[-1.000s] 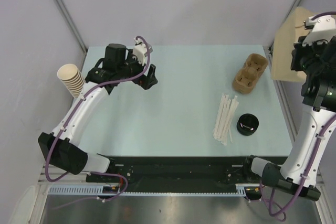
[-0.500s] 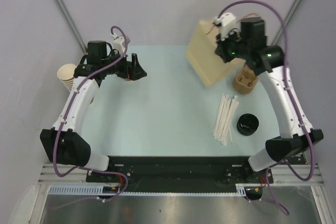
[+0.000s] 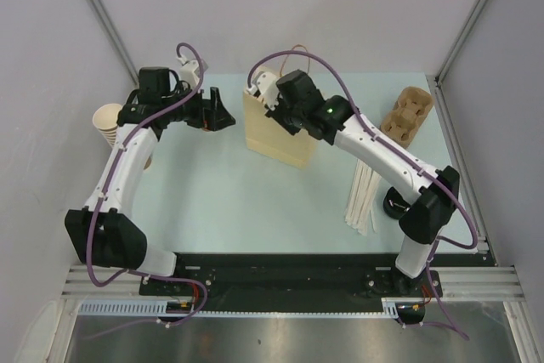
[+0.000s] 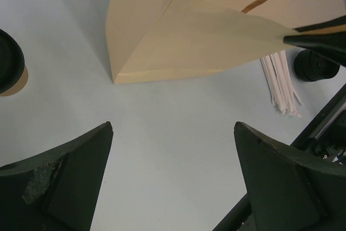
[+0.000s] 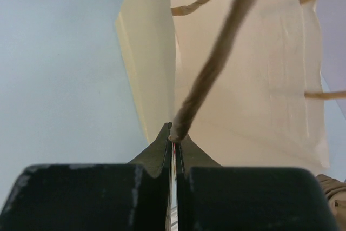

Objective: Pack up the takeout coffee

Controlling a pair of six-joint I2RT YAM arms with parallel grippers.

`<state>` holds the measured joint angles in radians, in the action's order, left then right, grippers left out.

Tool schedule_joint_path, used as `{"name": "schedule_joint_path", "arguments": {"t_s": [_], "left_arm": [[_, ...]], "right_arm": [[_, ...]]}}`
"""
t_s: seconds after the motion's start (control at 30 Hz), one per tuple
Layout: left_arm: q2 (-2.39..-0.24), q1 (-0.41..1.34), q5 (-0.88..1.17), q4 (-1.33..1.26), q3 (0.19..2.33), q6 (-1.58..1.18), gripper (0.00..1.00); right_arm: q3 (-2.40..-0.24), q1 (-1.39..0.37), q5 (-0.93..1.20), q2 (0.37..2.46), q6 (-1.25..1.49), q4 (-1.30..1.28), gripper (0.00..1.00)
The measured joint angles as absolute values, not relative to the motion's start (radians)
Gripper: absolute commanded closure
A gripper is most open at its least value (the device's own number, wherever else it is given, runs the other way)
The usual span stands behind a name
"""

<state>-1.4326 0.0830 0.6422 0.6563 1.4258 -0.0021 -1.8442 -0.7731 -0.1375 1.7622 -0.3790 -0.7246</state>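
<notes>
A paper bag (image 3: 274, 135) stands mid-table (image 3: 255, 201) toward the rear, its handle (image 5: 216, 63) pinched in the right gripper (image 5: 174, 136) above it. The left gripper (image 3: 214, 111), jaws spread, sits just left of the bag, apart from it. A carrier tray (image 3: 406, 115) lies at the far right corner. In front of it lie the straws (image 3: 364, 195), with the lids (image 3: 393, 205) just to their right, partly behind the right arm. A stack of cups (image 3: 110, 123) sits at the left edge.
</notes>
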Motion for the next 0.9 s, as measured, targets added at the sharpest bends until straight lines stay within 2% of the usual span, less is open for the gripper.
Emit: {"name": "schedule_joint_path", "arguments": {"t_s": [0.17, 0.27, 0.3, 0.4, 0.5, 0.6, 0.77, 0.9], "left_arm": [[-1.433, 0.059, 0.642, 0.655, 1.42, -0.004, 0.01], [-1.434, 0.052, 0.643, 0.653, 1.419, -0.011, 0.0], [-1.436, 0.051, 0.645, 0.652, 1.419, -0.017, 0.01], [-1.448, 0.051, 0.655, 0.652, 1.419, -0.027, 0.0], [-1.462, 0.051, 0.658, 0.654, 1.419, -0.027, 0.01], [-1.468, 0.051, 0.658, 0.661, 1.42, -0.027, 0.0], [-1.468, 0.051, 0.658, 0.677, 1.436, -0.026, 0.01], [-1.468, 0.051, 0.658, 0.68, 1.442, -0.026, 0.01]], "right_arm": [[-1.836, -0.823, -0.226, 1.766, -0.383, -0.708, 1.0], [-1.824, -0.826, -0.247, 1.765, -0.383, -0.697, 0.85], [-1.819, -0.827, -0.248, 1.765, -0.382, -0.698, 0.7], [-1.814, -0.828, -0.246, 1.766, -0.379, -0.71, 0.53], [-1.814, -0.829, -0.236, 1.766, -0.375, -0.73, 0.4], [-1.823, -0.83, -0.206, 1.766, -0.376, -0.759, 0.31], [-1.945, -0.82, -0.139, 1.767, -0.39, -0.821, 0.24], [-2.057, -0.774, -0.049, 1.736, -0.396, -0.835, 0.27]]}}
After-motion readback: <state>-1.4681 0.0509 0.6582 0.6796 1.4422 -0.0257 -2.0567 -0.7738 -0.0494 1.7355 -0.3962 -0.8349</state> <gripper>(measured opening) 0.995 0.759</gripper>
